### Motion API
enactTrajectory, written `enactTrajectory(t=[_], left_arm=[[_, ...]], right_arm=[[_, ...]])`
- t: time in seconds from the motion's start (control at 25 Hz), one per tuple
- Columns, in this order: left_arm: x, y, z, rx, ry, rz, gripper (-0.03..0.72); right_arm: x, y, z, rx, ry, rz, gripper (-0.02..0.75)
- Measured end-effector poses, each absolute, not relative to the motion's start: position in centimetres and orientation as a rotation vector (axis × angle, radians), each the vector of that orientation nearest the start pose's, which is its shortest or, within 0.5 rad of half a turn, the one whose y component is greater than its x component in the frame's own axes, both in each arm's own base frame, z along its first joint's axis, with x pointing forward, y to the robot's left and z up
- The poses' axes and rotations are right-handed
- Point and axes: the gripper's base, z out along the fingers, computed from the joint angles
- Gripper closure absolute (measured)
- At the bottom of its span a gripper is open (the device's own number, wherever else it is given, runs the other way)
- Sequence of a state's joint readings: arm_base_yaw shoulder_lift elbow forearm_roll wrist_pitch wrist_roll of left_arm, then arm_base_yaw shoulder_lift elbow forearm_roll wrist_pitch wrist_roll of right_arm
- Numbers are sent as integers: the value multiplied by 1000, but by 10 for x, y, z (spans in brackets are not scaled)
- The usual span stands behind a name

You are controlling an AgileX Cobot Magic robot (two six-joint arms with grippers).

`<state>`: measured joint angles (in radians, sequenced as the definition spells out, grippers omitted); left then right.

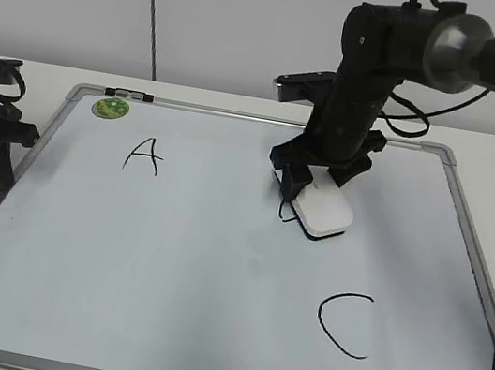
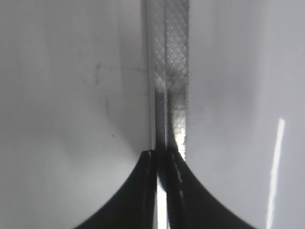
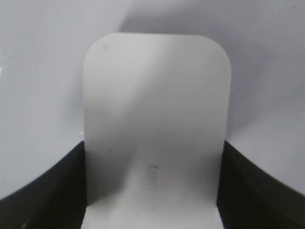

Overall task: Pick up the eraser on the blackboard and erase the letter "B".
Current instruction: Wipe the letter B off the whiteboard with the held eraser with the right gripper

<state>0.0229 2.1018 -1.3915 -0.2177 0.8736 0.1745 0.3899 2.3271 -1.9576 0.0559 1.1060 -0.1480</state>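
Note:
The blackboard (image 1: 212,284) is a white board in a silver frame lying flat on the table. My right gripper (image 1: 316,185) is shut on the white eraser (image 1: 324,213), which lies flat on the board near its middle. In the right wrist view the eraser (image 3: 155,119) fills the space between both black fingers. Of the letter "B" only a short black stroke (image 1: 283,212) shows at the eraser's left edge; the rest is hidden or gone. My left gripper (image 1: 23,136) rests shut at the board's left edge, over the frame (image 2: 169,71).
A black "A" (image 1: 144,155) sits at the upper left of the board and a black "C" (image 1: 343,323) at the lower right. A round green magnet (image 1: 110,108) lies in the top left corner. A cable hangs at the right edge.

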Motion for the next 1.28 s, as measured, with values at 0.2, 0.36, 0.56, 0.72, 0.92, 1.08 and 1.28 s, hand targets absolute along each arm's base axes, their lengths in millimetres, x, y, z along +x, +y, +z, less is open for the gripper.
enactTrajectory(t=[0.2,0.36,0.56,0.72,0.92,1.08,1.28], left_arm=[[401,-6,129,27,3041,-250,678],[401,-6,129,27,3041,-250,677],[401,-6,129,27,3041,-250,677],[401,-6,129,27,3041,-250,677],[401,-6,129,27,3041,-250,677],[401,-6,129,26,3041,-252,677],[401,-6,129,25,3041,-253,677]], right_arm=[[449,189,153,-769,2880,107,186],[449,190,153,-772,2881,116,186],[449,192,152,-774,2885,174,186],[442,207,152,-837,2866,185,186],[429,236,151,-940,2827,193,186],[421,249,151,-1006,2802,195,186],[421,250,151,-1011,2798,192,186]])
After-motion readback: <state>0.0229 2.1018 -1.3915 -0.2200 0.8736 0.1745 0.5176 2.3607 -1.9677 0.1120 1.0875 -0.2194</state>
